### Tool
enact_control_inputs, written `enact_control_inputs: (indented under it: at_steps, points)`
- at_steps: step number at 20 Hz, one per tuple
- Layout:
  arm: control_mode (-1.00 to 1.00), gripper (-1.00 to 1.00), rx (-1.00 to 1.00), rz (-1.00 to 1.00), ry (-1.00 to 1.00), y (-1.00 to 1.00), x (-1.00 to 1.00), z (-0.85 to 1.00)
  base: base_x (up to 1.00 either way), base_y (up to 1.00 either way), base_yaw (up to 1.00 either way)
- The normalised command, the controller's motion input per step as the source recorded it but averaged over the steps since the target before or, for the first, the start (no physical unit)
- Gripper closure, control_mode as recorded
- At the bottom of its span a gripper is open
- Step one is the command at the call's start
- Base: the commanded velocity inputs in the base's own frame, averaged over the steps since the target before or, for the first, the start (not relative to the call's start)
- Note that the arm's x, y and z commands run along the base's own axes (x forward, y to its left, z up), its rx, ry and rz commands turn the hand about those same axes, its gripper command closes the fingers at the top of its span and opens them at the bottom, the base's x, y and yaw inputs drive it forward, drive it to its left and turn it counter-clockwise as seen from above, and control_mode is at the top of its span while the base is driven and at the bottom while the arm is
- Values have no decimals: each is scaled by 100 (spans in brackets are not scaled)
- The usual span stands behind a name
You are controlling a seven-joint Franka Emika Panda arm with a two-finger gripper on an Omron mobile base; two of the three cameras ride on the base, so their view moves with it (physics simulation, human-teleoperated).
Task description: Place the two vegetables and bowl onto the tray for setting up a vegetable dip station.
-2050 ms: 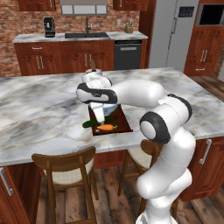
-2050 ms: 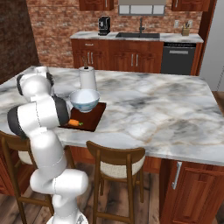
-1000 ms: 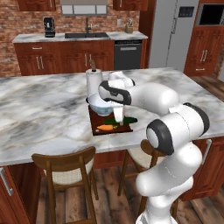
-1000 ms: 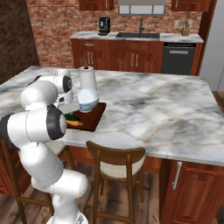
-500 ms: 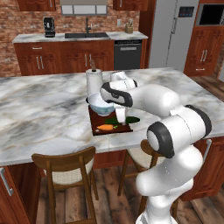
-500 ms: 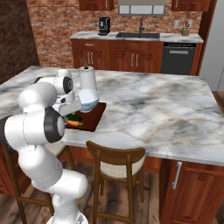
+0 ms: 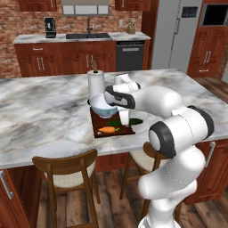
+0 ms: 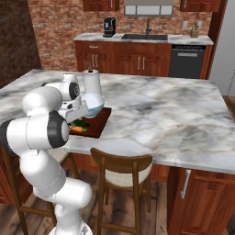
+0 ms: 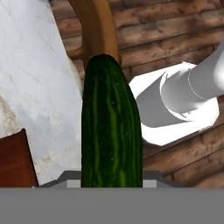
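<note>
My gripper (image 7: 125, 119) points down over the right part of the dark reddish-brown tray (image 7: 99, 121), shut on the dark green cucumber (image 7: 136, 120), which sticks out to both sides of the fingers. In the hand view the cucumber (image 9: 111, 131) runs up the middle, close to the camera. The orange carrot (image 7: 108, 129) lies on the tray's front edge. The pale bowl (image 7: 102, 105) sits on the tray's far end. From the right base view, the bowl (image 8: 93, 104), carrot (image 8: 77, 130), cucumber (image 8: 81, 123) and tray (image 8: 100, 120) lie beside my gripper (image 8: 77, 115).
A white paper towel roll (image 7: 95, 83) stands just behind the bowl. The marble island counter (image 7: 44, 116) spreads wide to both sides. Wooden chairs (image 7: 67, 171) stand at the island's front edge, one chair back (image 9: 96, 30) showing past the counter edge.
Two seconds ago the gripper held the cucumber left of the carrot; the arm swung it right over the tray. In the last second it has hardly moved.
</note>
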Motion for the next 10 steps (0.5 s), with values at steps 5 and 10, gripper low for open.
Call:
enact_control_inputs:
  at_steps: [5, 10]
  points:
    - [-100, 100, 0, 8, -8, -4, 20, -13, 0, 0, 0]
    - [-100, 100, 0, 9, -8, 0, 22, -16, 0, 0, 0]
